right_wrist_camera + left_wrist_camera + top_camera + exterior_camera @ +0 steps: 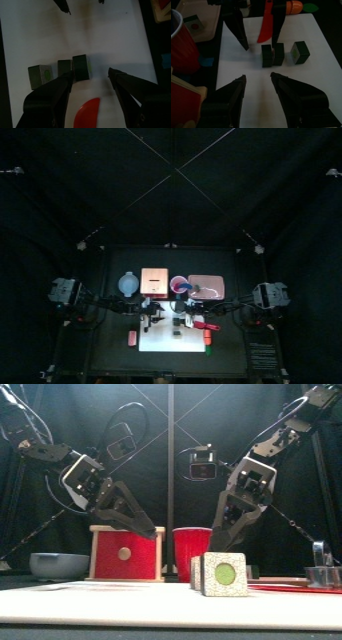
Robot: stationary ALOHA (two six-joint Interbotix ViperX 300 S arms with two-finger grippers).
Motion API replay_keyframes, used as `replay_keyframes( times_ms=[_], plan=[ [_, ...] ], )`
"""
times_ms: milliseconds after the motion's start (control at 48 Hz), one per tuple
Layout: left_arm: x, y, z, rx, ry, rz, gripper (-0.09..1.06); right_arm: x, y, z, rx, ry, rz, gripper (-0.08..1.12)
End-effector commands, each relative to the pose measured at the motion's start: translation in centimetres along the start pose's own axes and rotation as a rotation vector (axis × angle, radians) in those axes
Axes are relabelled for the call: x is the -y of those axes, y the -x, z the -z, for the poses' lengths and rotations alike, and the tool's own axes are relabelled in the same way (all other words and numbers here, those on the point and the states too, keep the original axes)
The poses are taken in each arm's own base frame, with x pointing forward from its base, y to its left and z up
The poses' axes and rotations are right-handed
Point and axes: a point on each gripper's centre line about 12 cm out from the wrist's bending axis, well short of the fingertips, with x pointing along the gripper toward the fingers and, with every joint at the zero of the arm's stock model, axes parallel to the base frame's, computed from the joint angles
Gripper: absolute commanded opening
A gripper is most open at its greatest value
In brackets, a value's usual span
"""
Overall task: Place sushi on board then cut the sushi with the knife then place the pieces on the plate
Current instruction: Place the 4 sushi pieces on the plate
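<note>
Three square sushi blocks (223, 575) sit centre frame on flat white cutting board (94, 596), one apart from the pair. Board front bare. Left pincer (258, 75) apart, empty. Right pincer (91, 71) apart, empty. Red cup (193, 549) behind.

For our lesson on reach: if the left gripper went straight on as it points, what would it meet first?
Probably the dark green toy sushi blocks on the white cutting board; depth is unclear.
</note>
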Motion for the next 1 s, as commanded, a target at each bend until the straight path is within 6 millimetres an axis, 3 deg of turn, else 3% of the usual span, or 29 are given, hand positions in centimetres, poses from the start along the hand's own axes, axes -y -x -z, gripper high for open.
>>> replay_keyframes(
  times_ms=[21, 729, 1000],
  plan=[
    [-0.1, 0.0, -0.7, 0.023, 0.004, -0.005, 0.82, -0.4, 0.6, -1.4, 0.045, 0.001, -0.010, 0.90],
    [-0.1, 0.0, -0.5, 0.018, 0.004, -0.005, 0.82, -0.7, -0.7, -1.6, 0.030, 0.027, -0.011, 0.89],
    [-0.1, 0.0, -0.4, 0.016, 0.004, -0.005, 0.82, -0.5, -1.1, -1.8, 0.028, 0.036, -0.005, 0.79]
  ],
)
